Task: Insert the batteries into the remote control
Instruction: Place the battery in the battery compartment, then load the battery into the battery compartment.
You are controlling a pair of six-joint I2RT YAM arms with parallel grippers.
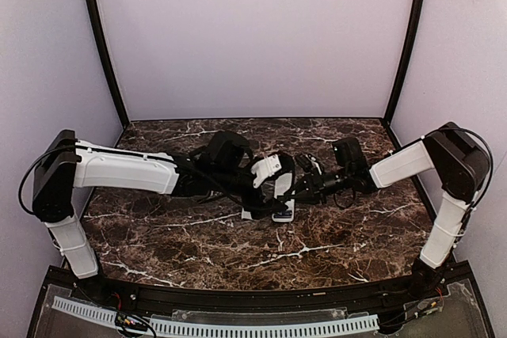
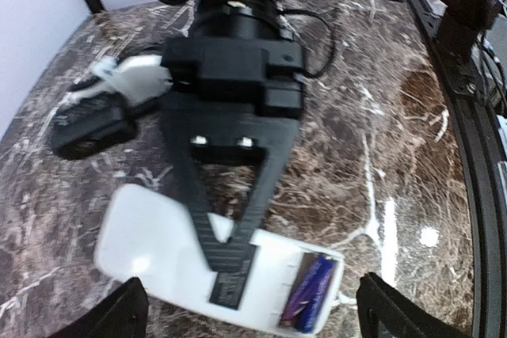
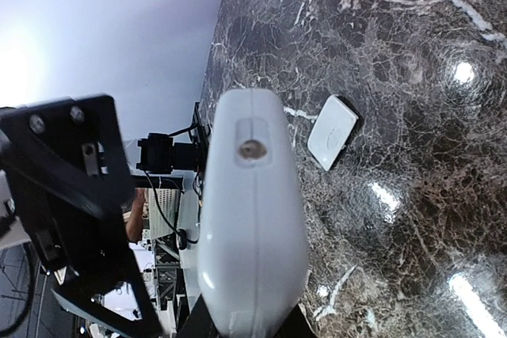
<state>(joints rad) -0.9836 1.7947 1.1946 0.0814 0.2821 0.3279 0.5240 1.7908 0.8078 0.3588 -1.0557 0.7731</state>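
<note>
The remote control point(image 2: 150, 255) lies white back up just above the marble table, its battery recess at one end. Two dark bluish batteries point(image 2: 310, 292) sit in that recess, slightly askew. My right gripper point(image 2: 230, 263) is shut on the remote control across its middle, its black fingers meeting in a V. In the right wrist view the remote control point(image 3: 252, 227) is seen end-on, clamped at the bottom by the right gripper point(image 3: 245, 326). My left gripper point(image 2: 255, 310) is open over the remote, with its fingertips point(image 2: 131, 310) wide apart on either side and nothing between them. In the top view both grippers meet over the remote control point(image 1: 283, 205).
A small white flat cover plate point(image 3: 333, 132) lies on the marble table point(image 1: 198, 251) beyond the remote. Black cables point(image 2: 317, 29) trail from the right arm. The table's black frame edge point(image 2: 475, 156) runs along the right of the left wrist view.
</note>
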